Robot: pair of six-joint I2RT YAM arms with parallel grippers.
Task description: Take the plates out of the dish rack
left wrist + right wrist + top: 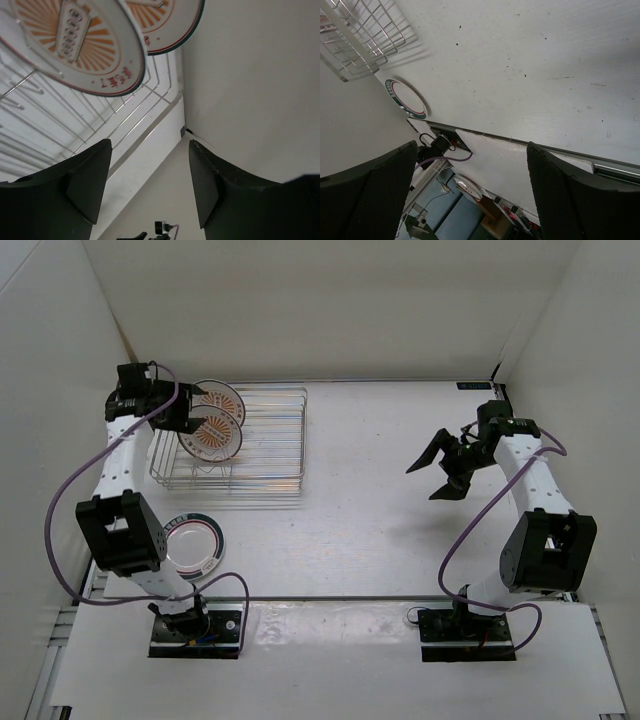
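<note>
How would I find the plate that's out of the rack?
Find the rectangular silver wire dish rack on the left. Just nearer than it, beside the left arm, a small round white plate lies flat. It has a dark green rim and red ring, while the two orange sunburst plates stand in the rack.

Shiny metal-wire dish rack (pixel 272 443) — glossy plates (pixel 222 438), matt table (pixel 400 530).
</note>
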